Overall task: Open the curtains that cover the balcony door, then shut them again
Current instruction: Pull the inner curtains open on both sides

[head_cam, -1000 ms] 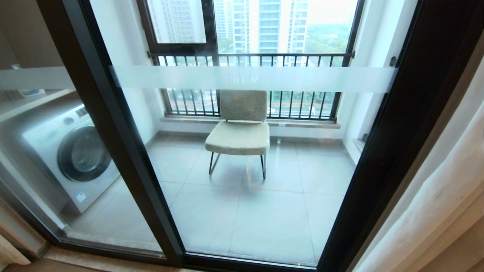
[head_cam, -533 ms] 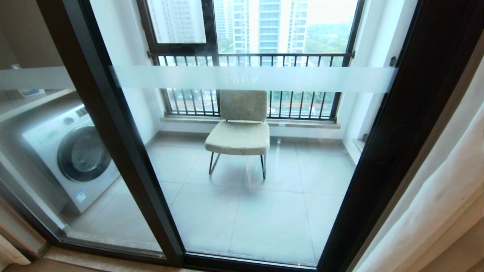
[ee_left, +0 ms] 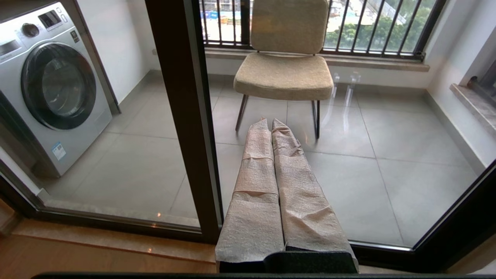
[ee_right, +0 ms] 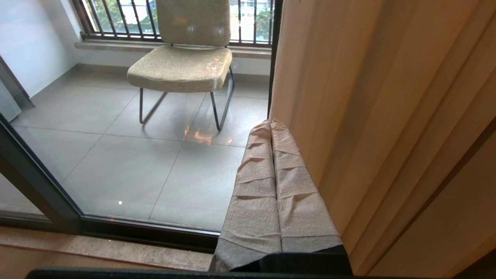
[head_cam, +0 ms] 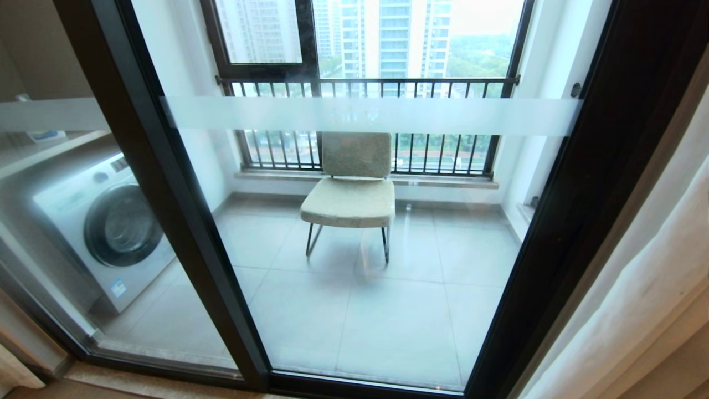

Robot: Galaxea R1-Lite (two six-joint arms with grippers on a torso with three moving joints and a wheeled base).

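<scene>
Your left gripper point(ee_left: 271, 122) and right gripper point(ee_right: 270, 123), both with cloth-wrapped fingers pressed together and holding nothing, point at the tall clear-glass balcony door in its thick dark frame point(head_cam: 183, 221). The floor-length beige-tan woven curtains point(ee_right: 387, 116) hang bunched at the door's right edge, just beside your right gripper. Expect closed fingers to slide off the folds, or to strike the glass if you reach past the fabric.

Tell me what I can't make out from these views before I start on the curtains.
- Curtains: top and rail cut off by every picture's edge.
- Left-side drape: only a sliver at the head view's corner.
- Both arms: outside the head view.
- Balcony door: no handle or latch visible; its top is cut off.
- Washing machine: partly behind the door frame.
</scene>
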